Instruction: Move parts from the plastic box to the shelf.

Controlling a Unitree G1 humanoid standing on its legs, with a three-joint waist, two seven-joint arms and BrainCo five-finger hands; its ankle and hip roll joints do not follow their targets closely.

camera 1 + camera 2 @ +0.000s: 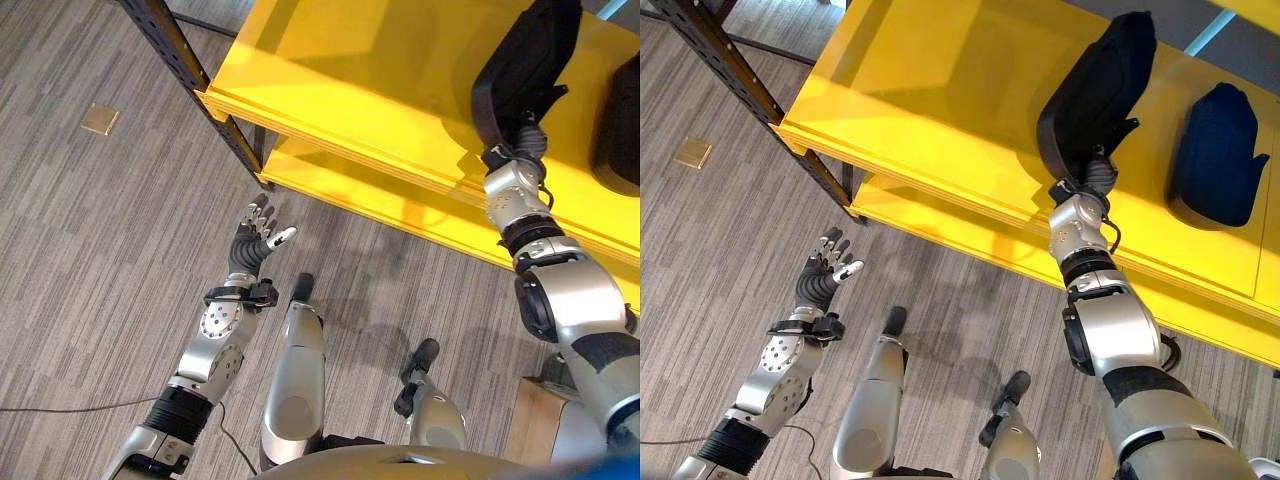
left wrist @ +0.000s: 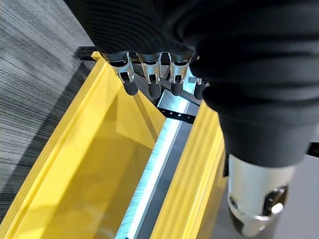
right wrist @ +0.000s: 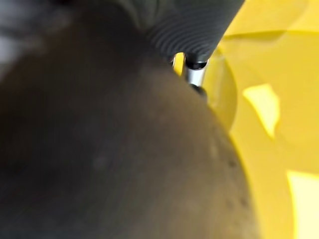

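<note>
Right eye view | right hand (image 1: pixel 1095 170) gripping black part (image 1: pixel 1095 90) above shelf (image 1: pixel 940 120)

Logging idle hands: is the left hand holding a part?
No, the left hand hangs over the grey floor with fingers spread and nothing in it.

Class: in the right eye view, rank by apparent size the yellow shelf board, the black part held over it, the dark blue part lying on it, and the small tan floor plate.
1. Yellow shelf board
2. Black part, though nearer the camera
3. Dark blue part
4. Small tan floor plate
</note>
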